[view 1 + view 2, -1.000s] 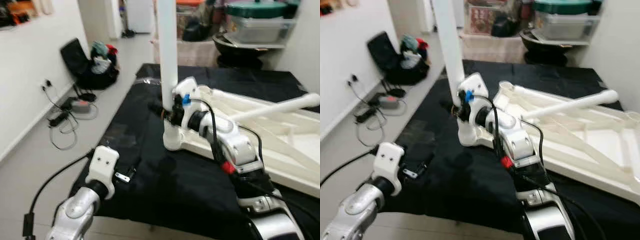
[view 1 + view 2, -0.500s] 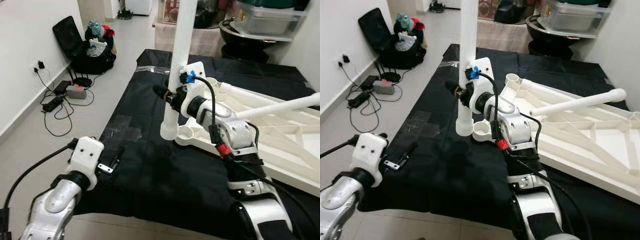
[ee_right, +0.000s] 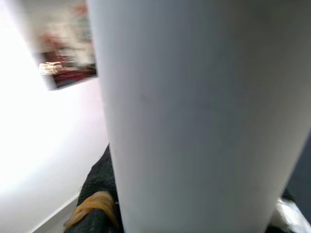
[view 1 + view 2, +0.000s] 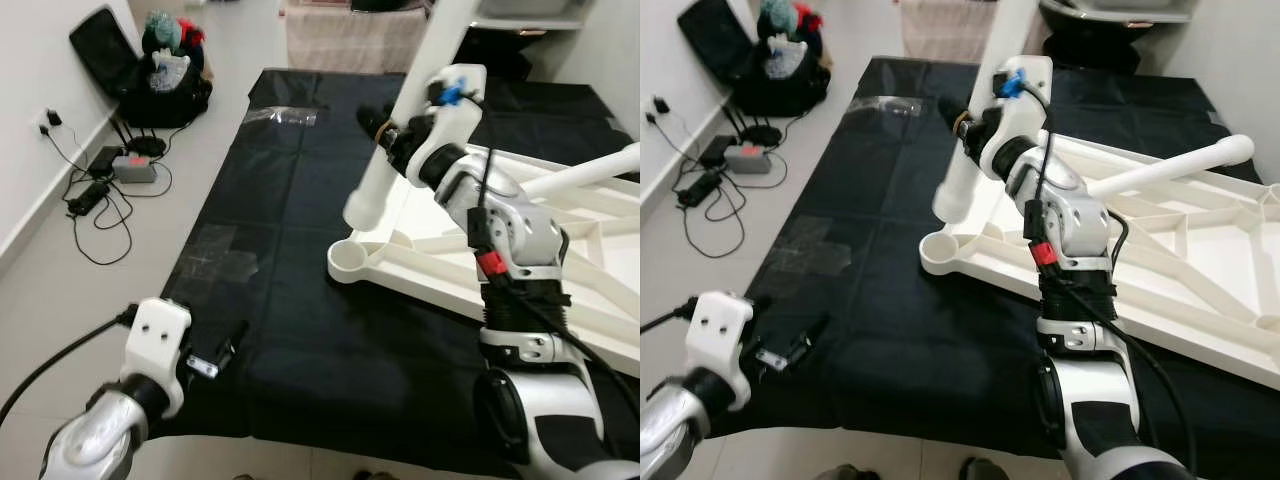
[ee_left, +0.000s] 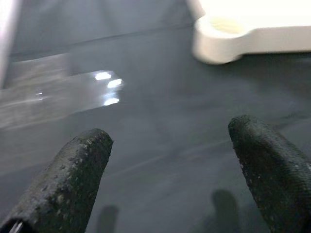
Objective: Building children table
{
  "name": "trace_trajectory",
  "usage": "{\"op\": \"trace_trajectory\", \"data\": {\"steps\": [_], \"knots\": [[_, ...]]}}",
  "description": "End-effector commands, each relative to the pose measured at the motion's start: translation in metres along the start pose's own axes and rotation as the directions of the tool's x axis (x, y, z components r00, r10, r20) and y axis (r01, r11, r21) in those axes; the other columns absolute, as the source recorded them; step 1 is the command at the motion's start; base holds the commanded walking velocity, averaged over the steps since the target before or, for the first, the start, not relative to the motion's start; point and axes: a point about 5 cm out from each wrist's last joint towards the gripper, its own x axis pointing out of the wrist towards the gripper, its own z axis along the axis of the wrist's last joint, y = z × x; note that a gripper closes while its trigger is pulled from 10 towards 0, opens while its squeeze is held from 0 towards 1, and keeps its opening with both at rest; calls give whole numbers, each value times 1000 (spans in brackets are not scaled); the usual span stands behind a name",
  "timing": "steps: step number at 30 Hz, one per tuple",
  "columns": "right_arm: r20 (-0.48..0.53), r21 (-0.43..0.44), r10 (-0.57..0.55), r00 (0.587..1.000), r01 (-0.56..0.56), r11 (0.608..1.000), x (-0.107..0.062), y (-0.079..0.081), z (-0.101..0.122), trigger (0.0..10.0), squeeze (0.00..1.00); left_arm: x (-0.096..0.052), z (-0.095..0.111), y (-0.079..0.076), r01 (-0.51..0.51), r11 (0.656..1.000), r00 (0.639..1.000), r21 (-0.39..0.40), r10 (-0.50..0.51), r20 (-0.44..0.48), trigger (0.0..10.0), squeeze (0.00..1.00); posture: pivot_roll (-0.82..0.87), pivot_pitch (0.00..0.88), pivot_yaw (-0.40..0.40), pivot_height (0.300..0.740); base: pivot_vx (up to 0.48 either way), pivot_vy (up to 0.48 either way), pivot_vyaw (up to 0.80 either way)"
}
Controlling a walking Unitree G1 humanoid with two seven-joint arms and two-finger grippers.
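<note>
No words, numbers, labels or brand marks can be read anywhere in these views. The white table frame [image 4: 560,250] and the white leg [image 4: 395,150] carry no print, and the clutter by the wall is too small and blurred to show any.

The right arm reaches forward and up, elbow bent, its wrist tipped back, and the right gripper [image 4: 392,132] is clamped around a white tube. The left arm sits low and bent at the near edge, the left gripper [image 5: 170,160] hovering with its black fingers [image 5: 77,170] spread wide apart.
</note>
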Motion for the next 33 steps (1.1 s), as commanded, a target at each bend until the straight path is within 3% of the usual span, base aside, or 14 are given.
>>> {"op": "trace_trajectory", "data": {"steps": [1,3,5,8,9,10,12,14,15,16,18,20,28,33], "knots": [[38,-73,206,978,-203,977,5,14,13,10000,0,2,2,-6,42,999,999,-26,-41,21,10000,0,11,284,-45,740,0,0,0],[-13,-109,386,923,-385,917,8,24,15,10000,0,6,6,-11,96,995,994,-15,-95,51,10000,0,21,291,-53,740,0,0,0],[-13,-109,386,923,-385,917,8,24,15,10000,0,6,6,-11,96,995,994,-15,-95,51,10000,0,21,291,-53,740,0,0,0],[-41,-102,508,861,-509,855,9,31,17,10000,0,6,8,-17,150,989,987,4,-150,59,10000,0,29,300,-61,740,0,0,0],[-41,-102,508,861,-509,855,9,31,17,10000,0,6,8,-17,150,989,987,4,-150,59,10000,0,29,300,-61,740,0,0,0],[-79,-109,571,817,-577,810,11,33,14,10000,0,7,10,-21,182,983,981,23,-183,61,10000,0,34,307,-63,740,0,0,0],[-79,-109,571,817,-577,810,11,33,14,10000,0,7,10,-21,182,983,981,23,-183,61,10000,0,34,307,-63,740,0,0,0],[-135,-113,660,739,-674,730,16,35,10,10000,0,6,14,-26,216,975,974,44,-218,64,10000,0,40,320,-68,740,0,0,0],[-135,-113,660,739,-674,730,16,35,10,10000,0,6,14,-26,216,975,974,44,-218,64,10000,0,40,320,-68,740,0,0,0],[-144,-97,699,700,-713,694,17,36,8,10000,0,5,15,-27,220,974,973,52,-223,66,10000,0,45,325,-69,740,0,0,0],[-144,-97,699,700,-713,694,17,36,8,10000,0,5,15,-27,220,974,973,52,-223,66,10000,0,45,325,-69,740,0,0,0],[-140,-21,771,621,-781,625,15,31,5,10000,0,3,18,-29,213,975,973,58,-217,74,10000,0,57,343,-69,740,0,0,0],[-132,25,821,556,-826,563,15,18,9,10000,0,-2,21,-30,214,975,972,65,-219,84,10000,0,83,367,-59,740,0,0,0],[-151,-7,816,557,-826,563,16,11,16,10000,0,-4,22,-31,217,973,971,72,-223,83,10000,0,89,373,-54,740,0,0,0]]}}
